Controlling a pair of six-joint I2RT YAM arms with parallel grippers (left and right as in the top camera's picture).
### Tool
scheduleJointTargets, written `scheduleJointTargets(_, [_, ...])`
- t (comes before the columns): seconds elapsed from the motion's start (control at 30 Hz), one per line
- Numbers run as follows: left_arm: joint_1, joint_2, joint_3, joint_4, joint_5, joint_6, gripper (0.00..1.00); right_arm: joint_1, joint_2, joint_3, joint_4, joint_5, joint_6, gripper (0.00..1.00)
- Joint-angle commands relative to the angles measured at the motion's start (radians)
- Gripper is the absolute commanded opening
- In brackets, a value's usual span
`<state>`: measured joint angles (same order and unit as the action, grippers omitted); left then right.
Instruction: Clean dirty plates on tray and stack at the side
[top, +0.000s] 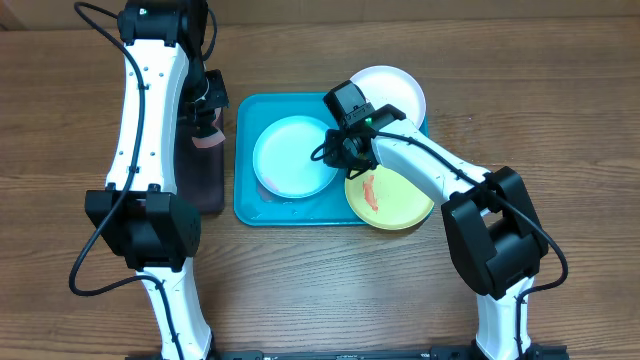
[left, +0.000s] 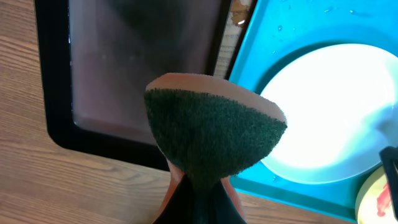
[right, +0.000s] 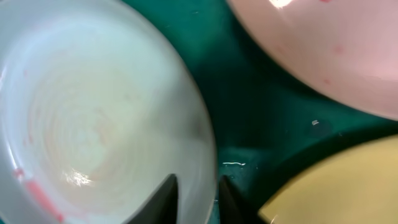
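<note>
Your right gripper (right: 196, 200) sits at the right-hand rim of the light blue plate (top: 293, 157). In the right wrist view its two fingers straddle that rim, one over the inside of the plate and one just outside it. The jaws are narrowly apart with the rim between them. You cannot tell from these views whether they are actually pressing on it.

That plate lies flat in the left part of the turquoise tray (top: 245, 208). It has a faint red-orange streak (right: 38, 194) near its edge, on the side away from the fingers.

Just beside your right gripper lie the other two plates. The white plate (top: 395, 90) is at the far right corner of the tray, overlapping its rim. The yellow-green plate (top: 402, 207) is at the near right corner, hanging partly over the rim and carrying a red-orange smear (top: 371, 190).

Your left gripper (left: 196, 202) is pinched tight on a sponge (left: 211, 130), whose dark green scouring face is turned toward the wrist camera, with a salmon-coloured body behind it. It hangs over the right edge of the black tray (left: 55, 81), which lies just left of the turquoise tray on the wooden table (top: 560, 100). The sponge is near the light blue plate but not touching it.
</note>
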<state>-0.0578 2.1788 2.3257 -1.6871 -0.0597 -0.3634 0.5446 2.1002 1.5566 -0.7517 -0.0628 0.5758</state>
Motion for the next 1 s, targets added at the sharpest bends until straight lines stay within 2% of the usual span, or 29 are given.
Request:
scheduleJointTargets(0.0, [-0.004,-0.002,0.015,-0.003,0.008,0.012,0.04,-0.008,-0.011,0.025,-0.006,-0.046,-0.009,0.36])
scheduleJointTargets(0.17, [-0.005,-0.002,0.015,-0.002,0.009,0.008,0.04,-0.030,-0.017,0.119,-0.040,-0.069,-0.116,0.47])
scheduleJointTargets(0.37, [-0.005,-0.002,0.015,0.000,0.009,0.008,0.04,-0.047,0.003,0.131,-0.013,-0.070,-0.526,0.52])
scheduleJointTargets(0.47, [-0.005,-0.002,0.015,0.001,0.009,0.007,0.04,-0.047,0.038,0.131,-0.015,-0.070,-0.673,0.55])
scheduleJointTargets(0.57, [-0.005,-0.002,0.015,0.000,0.009,0.004,0.04,-0.047,0.069,0.132,-0.009,-0.071,-0.716,0.52])
scheduleJointTargets(0.97, [-0.005,-0.002,0.015,0.001,0.009,0.004,0.04,-0.049,0.117,0.131,0.056,-0.069,-0.701,0.46])
